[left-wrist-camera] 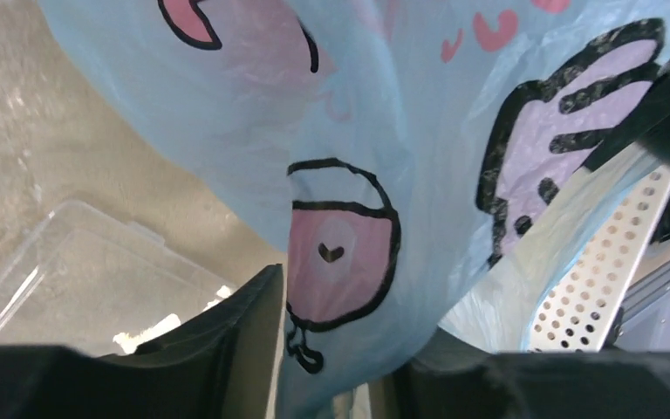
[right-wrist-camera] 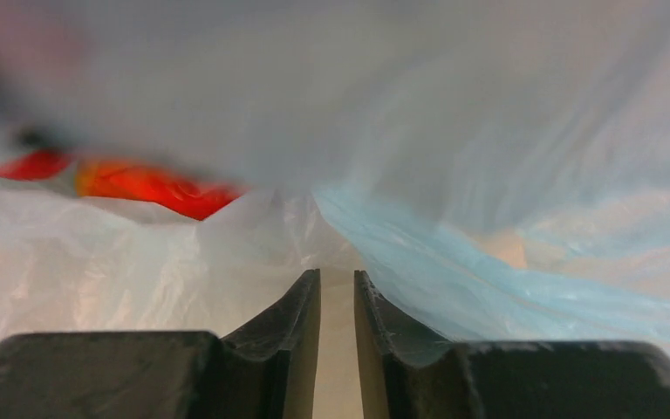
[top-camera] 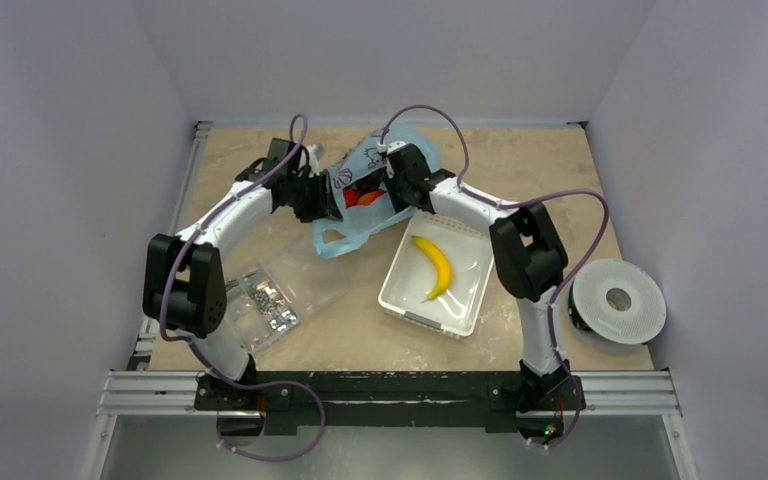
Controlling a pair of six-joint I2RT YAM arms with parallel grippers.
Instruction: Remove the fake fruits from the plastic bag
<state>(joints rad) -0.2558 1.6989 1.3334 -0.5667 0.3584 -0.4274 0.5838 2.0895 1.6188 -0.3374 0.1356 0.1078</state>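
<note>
The light-blue plastic bag (top-camera: pixel 360 232) with a pink print hangs lifted between my two grippers at the back middle of the table. Red and orange fake fruits (top-camera: pixel 363 196) show inside its open mouth. My left gripper (top-camera: pixel 318 198) is closing on the bag's left side. The printed film (left-wrist-camera: pixel 340 131) runs down between its jaws (left-wrist-camera: pixel 349 314). My right gripper (top-camera: pixel 392 185) is at the bag's right edge. In the right wrist view its jaws (right-wrist-camera: pixel 338 275) are almost together where the film folds meet. A blurred orange-red fruit (right-wrist-camera: pixel 153 188) lies beyond them. Other fruits are hidden.
A white tray (top-camera: pixel 400 300) holding a yellow banana (top-camera: pixel 435 265) stands just right of the bag. A clear packet of metal bits (top-camera: pixel 265 302) lies at the front left, also in the left wrist view (left-wrist-camera: pixel 96 271). A white perforated disc (top-camera: pixel 617 300) sits at the right edge.
</note>
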